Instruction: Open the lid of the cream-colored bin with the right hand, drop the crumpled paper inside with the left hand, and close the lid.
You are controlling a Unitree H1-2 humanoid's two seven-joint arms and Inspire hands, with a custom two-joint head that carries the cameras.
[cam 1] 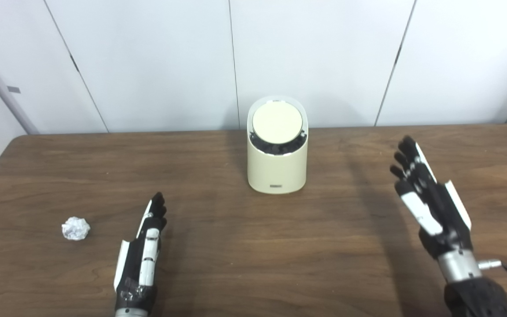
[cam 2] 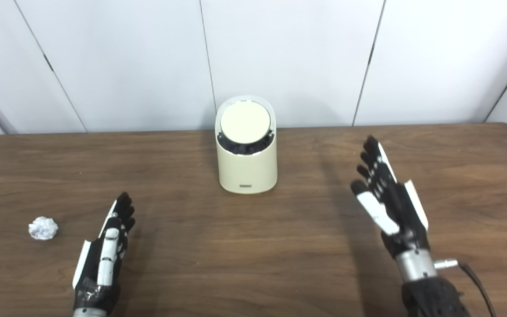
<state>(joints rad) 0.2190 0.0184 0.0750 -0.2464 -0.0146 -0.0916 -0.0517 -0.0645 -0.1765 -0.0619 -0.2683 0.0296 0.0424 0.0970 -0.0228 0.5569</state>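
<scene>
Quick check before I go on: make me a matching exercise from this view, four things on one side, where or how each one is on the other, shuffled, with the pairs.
Things:
1. crumpled paper
2. cream-colored bin
3. left hand
4. right hand

Places or states:
A. open, raised above the table to the right of the bin
B. at the far middle of the table, near the wall, round lid tilted toward the camera
C. lying loose on the table, left of the nearer hand
D. open, raised over the left part of the table, holding nothing

Pairs: 1-C, 2-B, 3-D, 4-A
</scene>
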